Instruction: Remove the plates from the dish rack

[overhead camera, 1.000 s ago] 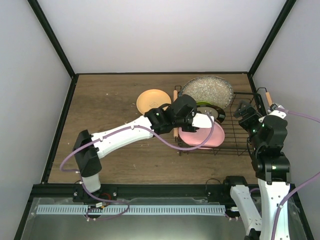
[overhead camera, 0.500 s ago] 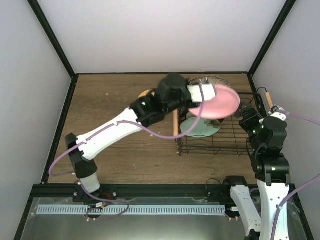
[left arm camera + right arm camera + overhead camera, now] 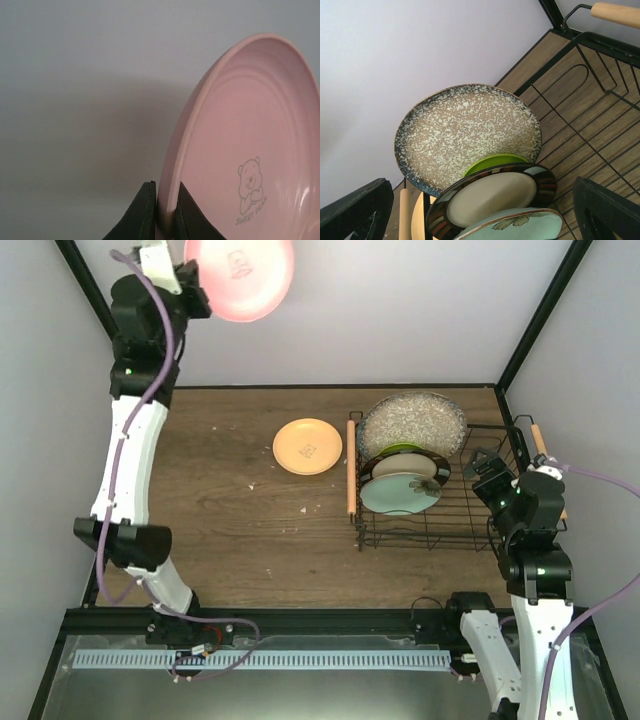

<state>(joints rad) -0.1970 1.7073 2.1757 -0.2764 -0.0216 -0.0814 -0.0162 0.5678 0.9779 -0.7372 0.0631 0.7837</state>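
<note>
White booth walls, brown wood counter (image 3: 230, 540). The pink plate (image 3: 242, 276) hangs high against the back wall at far left, well apart from the dish rack (image 3: 420, 543), its rim pinched in the clenched jaws of the left gripper (image 3: 166, 216). On my left wrist cam the plate stands on edge, w/ a small bear print & lettering on its face.

The rack sits on the right side of the counter, w/ a left handle (image 3: 351, 465) & a right handle (image 3: 538, 438), both wooden rods. Four plates stand on edge in it, back to front:
- speckled grey plate (image 3: 415, 418), the largest
- lime green plate (image 3: 492, 162), mostly hidden
- cream plate (image 3: 492, 197) w/ dark brown rim
- mint plate (image 3: 400, 495) w/ a flower, nearest

The pale orange plate (image 3: 308, 446) lies flat on the counter, just left of the rack. The right gripper (image 3: 482, 470) hovers at the rack's right side, jaws spread wide & holding nothing. My right wrist cam looks straight at the row of plates.
</note>
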